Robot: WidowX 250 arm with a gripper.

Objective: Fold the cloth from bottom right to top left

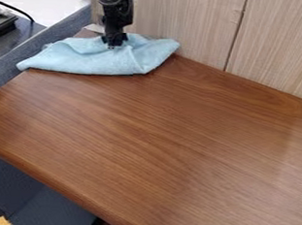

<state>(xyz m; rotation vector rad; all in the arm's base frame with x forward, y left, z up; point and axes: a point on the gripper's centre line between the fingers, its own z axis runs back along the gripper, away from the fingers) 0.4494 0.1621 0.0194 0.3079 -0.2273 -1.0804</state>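
Note:
The black gripper [113, 44] hangs down from the top edge, over the upper left of the table, with its tip at the middle of the light blue cloth [92, 61]. The cloth lies rumpled in the table's far left corner. One pointed end stretches to the left edge of the table, the other toward the wooden panel at the right. Its near edge runs nearly straight across. Whether the fingers hold any fabric cannot be made out.
The brown wooden table [177, 145] spreads toward the right and front. Light wood panels [186, 24] stand upright along its back edge. A grey ledge [55, 37] borders it at the left, with black equipment [2, 26] beyond.

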